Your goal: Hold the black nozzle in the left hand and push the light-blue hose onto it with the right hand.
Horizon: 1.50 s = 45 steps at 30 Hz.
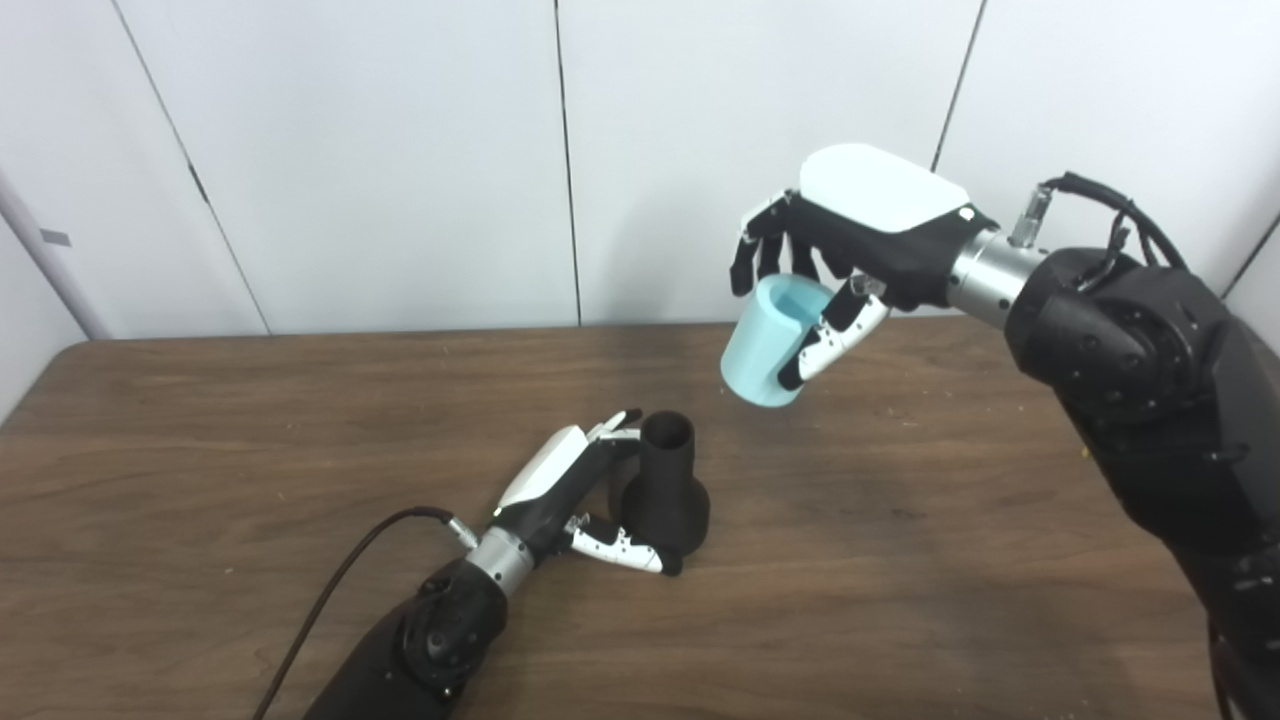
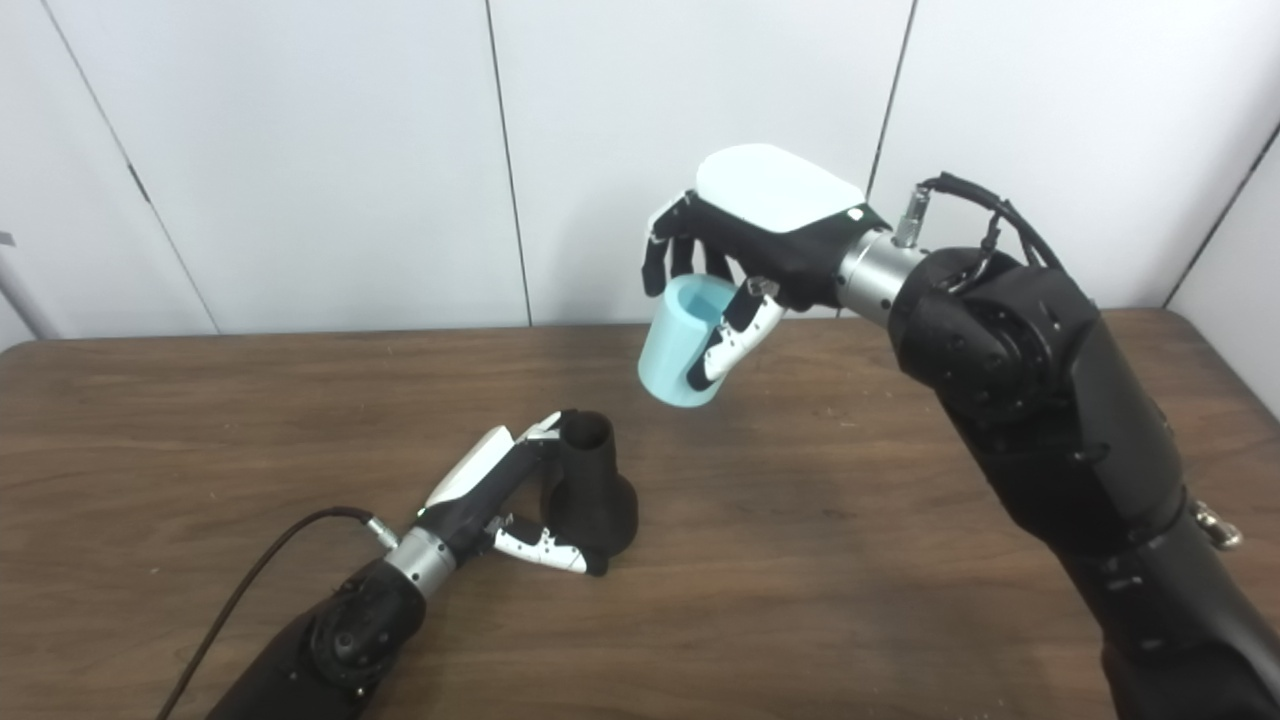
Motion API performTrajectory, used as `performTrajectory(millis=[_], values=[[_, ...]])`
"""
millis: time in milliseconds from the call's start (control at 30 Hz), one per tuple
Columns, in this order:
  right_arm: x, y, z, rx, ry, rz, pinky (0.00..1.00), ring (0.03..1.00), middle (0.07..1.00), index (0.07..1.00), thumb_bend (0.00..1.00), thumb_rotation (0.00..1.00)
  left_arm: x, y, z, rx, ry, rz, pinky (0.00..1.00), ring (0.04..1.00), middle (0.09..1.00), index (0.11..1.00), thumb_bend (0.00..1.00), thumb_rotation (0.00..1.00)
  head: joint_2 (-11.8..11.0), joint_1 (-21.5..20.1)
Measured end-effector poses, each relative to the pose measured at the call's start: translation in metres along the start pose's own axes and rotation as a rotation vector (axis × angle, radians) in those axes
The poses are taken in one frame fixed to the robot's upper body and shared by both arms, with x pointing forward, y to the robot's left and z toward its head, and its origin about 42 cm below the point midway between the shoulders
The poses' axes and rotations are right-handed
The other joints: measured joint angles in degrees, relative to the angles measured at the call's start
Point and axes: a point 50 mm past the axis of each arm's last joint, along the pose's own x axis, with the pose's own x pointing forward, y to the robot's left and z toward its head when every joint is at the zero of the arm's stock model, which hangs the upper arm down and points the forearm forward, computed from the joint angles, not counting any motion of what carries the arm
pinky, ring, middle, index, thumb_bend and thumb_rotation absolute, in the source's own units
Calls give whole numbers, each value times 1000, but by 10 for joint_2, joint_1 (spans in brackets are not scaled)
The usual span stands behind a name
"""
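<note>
Your left hand lies low on the table, fingers wrapped round the black nozzle, which stands upright, narrow end up. Your right hand, palm down, grips the light-blue hose in the air, above and right of the nozzle, apart from it

Pretty even, bright overhead light here, soft shadows only, mild sheen on the worktop, everything slightly soft, no real glare or edge warping.

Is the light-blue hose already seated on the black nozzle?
No, the light-blue hose hangs in the right hand above the table, apart from the black nozzle.
</note>
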Motion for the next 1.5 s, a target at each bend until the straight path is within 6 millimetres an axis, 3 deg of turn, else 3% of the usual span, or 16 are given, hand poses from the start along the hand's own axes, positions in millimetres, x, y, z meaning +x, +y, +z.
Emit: performTrajectory(millis=[233,833,1200,1500], values=[[3,-4,17,4,-46,-32,233,361,459,542,511,0,0,0,0,10,-2,-10,1000,1000,817,484,519,75,0,-3],[13,-11,33,6,-91,-34,241,369,461,541,511,0,0,0,0,21,-5,-14,1000,1000,817,484,519,76,1,-4],[22,-5,30,8,-92,7,263,370,474,543,511,0,0,0,0,30,-8,-13,1000,1000,812,484,519,76,2,-4],[28,-5,40,11,-117,42,275,376,479,538,512,0,-1,-1,0,48,-11,-6,1000,1000,808,484,519,75,3,-4]])
